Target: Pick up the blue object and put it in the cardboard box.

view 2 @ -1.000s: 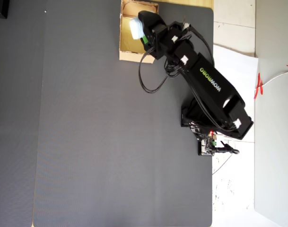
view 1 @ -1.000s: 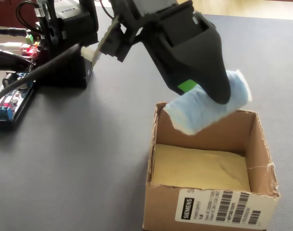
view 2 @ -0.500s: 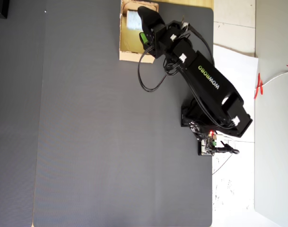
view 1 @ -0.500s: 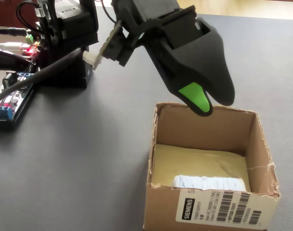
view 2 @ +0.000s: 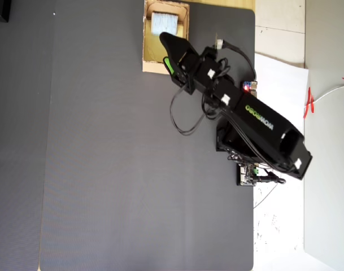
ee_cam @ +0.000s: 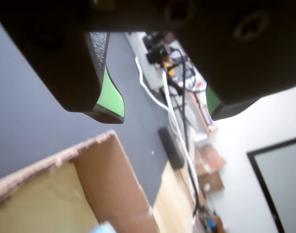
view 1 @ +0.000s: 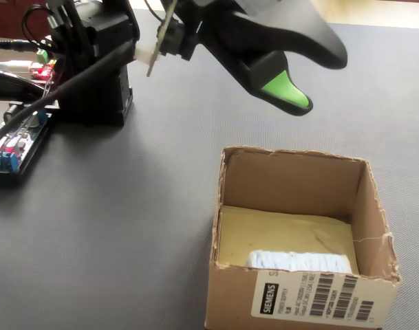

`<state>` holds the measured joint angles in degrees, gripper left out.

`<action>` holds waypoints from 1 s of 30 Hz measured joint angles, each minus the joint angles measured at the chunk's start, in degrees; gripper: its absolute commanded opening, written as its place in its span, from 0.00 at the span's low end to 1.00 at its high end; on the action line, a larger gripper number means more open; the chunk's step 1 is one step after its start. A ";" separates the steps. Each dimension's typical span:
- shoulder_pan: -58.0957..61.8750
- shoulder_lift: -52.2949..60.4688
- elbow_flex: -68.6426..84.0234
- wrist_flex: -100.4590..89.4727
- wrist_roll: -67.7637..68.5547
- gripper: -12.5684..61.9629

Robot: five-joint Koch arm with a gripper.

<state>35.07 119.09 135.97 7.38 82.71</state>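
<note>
The blue object (view 1: 298,261) lies on the yellowish floor of the cardboard box (view 1: 292,159), against its near wall. The overhead view shows the blue object (view 2: 165,23) at the far end of the box (view 2: 149,56). My gripper (view 1: 319,82) hangs open above and behind the box, its green pad (view 1: 285,89) facing down and nothing held. In the wrist view the gripper (ee_cam: 162,109) stands wide apart over the box corner (ee_cam: 104,184). A sliver of the blue object (ee_cam: 104,228) shows at the bottom edge.
The arm's base (view 1: 92,62) and circuit boards with cables (view 1: 9,148) sit at the left of the fixed view. The dark mat (view 2: 104,158) ends beside white paper (view 2: 279,73) at the right of the overhead view.
A second ago the gripper held the blue object over the box. It let go, the object dropped inside, and the open gripper has since lifted and drawn back from the box.
</note>
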 measured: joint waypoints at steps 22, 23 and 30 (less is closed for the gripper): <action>-17.49 11.51 27.25 -17.05 3.52 0.62; -18.11 11.51 29.00 -18.02 3.52 0.62; -21.62 11.51 38.14 -24.26 3.52 0.62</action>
<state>13.45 130.61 174.11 -16.88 86.22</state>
